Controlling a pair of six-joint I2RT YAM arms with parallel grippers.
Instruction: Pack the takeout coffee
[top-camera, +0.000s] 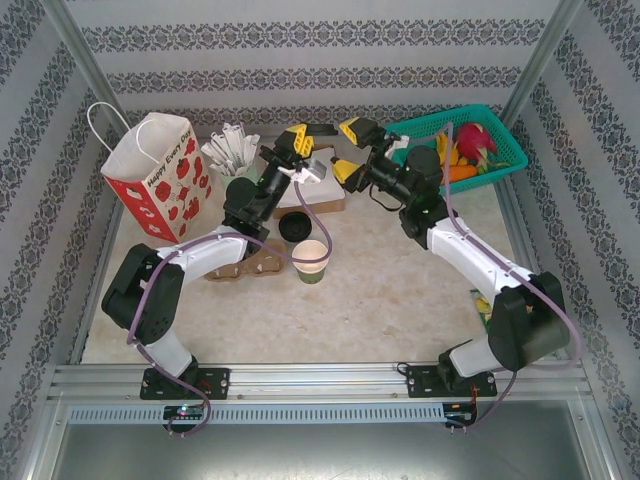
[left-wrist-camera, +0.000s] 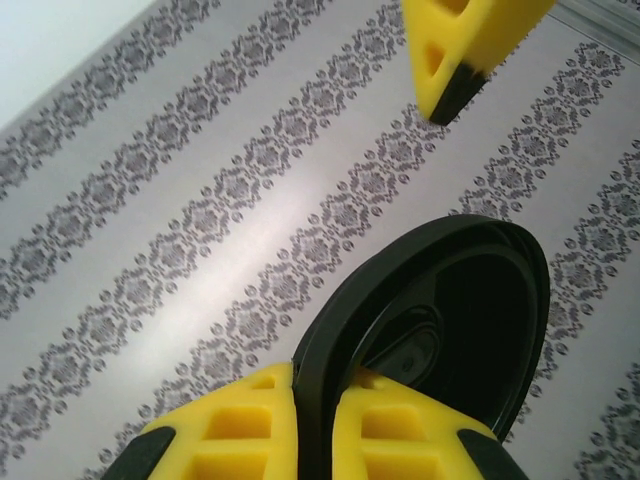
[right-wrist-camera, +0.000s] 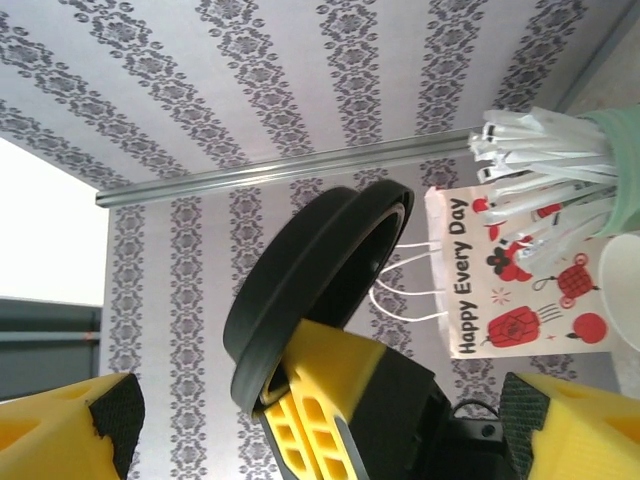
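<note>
The left pincer (left-wrist-camera: 315, 385) is clenching the black lid (left-wrist-camera: 440, 300) by its rim, upper middle; the right pincer (top-camera: 352, 150) is gaping. The green cup (top-camera: 312, 262) is standing lidless at centre: light, crushable, likely wanting a gentle sidewall grip.

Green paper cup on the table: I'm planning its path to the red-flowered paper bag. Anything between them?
Yes. The left arm crosses that line, and the brown cardboard carrier lies beside the green paper cup, toward the red-flowered paper bag.

Black lid (left-wrist-camera: 450, 300) pinched on edge in left end effector (left-wrist-camera: 312, 428); green cup (top-camera: 312, 264) stands upright, lidless.
</note>
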